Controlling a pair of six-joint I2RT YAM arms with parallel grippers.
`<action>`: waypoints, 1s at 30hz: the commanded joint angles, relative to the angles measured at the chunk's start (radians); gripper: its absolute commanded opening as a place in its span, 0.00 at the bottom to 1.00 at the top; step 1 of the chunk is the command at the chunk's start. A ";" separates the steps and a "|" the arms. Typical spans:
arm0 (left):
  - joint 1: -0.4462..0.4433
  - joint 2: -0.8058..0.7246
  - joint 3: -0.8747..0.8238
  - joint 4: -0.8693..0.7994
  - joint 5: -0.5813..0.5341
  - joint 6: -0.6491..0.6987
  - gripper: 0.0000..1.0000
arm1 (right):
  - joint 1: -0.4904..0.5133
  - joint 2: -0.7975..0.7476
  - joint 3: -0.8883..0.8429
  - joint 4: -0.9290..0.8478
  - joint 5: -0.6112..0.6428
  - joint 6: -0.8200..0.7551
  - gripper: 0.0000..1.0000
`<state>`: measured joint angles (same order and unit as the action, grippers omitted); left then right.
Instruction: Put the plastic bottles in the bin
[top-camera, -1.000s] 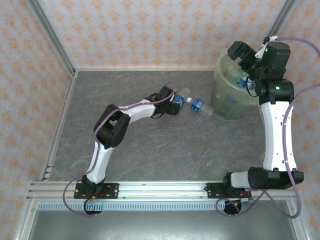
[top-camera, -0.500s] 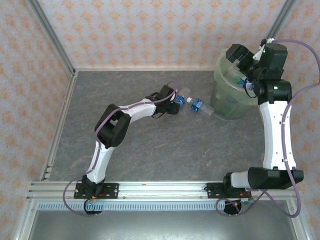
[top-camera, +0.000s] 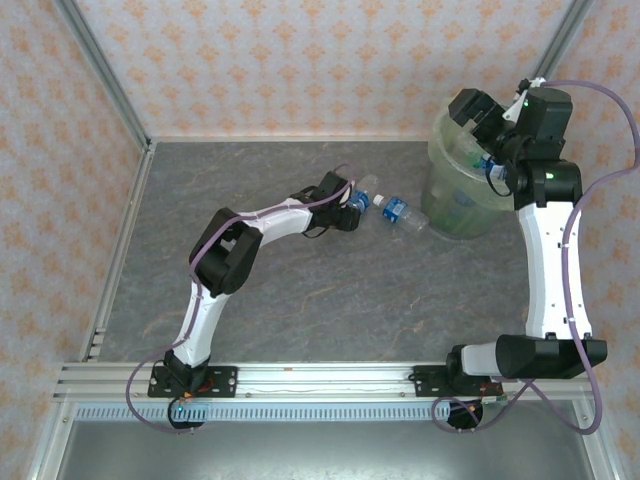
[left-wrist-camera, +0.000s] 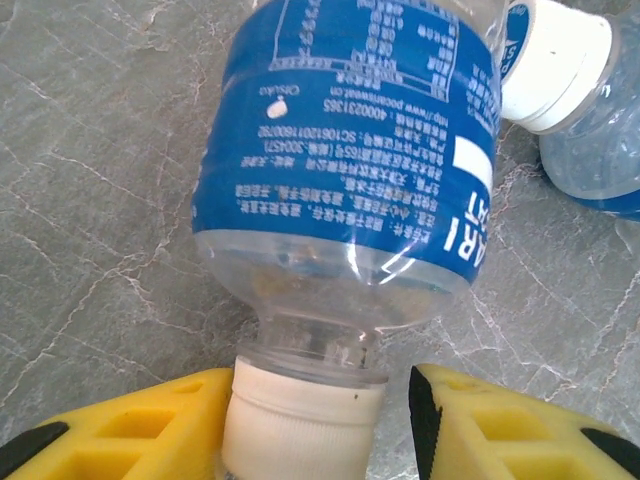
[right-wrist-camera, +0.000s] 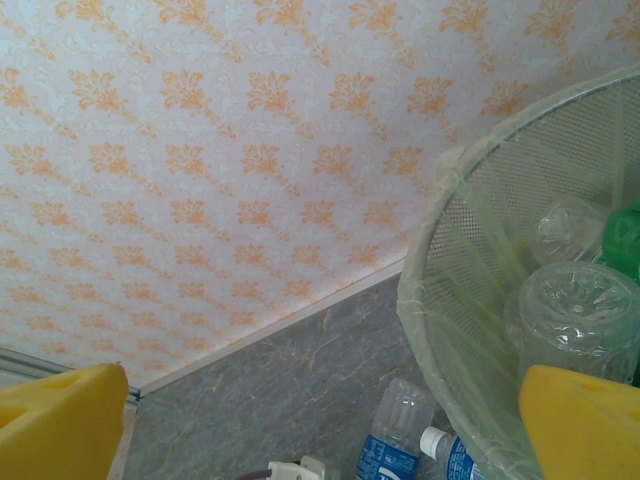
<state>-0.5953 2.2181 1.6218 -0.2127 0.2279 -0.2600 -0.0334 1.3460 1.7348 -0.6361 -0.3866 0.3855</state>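
Our left hand (left-wrist-camera: 320, 400) straddles the white cap (left-wrist-camera: 300, 425) of the blue-labelled bottle (left-wrist-camera: 350, 150), unclamped; our right hand (right-wrist-camera: 320, 420) gapes empty by the bin (right-wrist-camera: 412, 300).

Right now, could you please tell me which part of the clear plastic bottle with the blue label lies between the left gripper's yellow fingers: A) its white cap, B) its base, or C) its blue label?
A: in the left wrist view the white cap of the clear blue-labelled plastic bottle sits between the left gripper's yellow fingers.
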 joint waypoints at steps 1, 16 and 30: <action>0.004 0.041 -0.013 0.015 0.005 0.007 0.50 | 0.006 -0.034 -0.016 0.039 -0.011 0.014 1.00; 0.003 -0.053 -0.070 0.064 -0.018 -0.005 0.22 | 0.012 -0.032 -0.010 0.051 -0.027 0.019 1.00; 0.003 -0.400 -0.201 0.252 -0.017 -0.060 0.19 | 0.175 0.056 0.082 0.102 -0.084 0.010 1.00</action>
<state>-0.5949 1.9049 1.4456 -0.0658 0.2054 -0.2951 0.1268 1.3842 1.7794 -0.5816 -0.4377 0.4000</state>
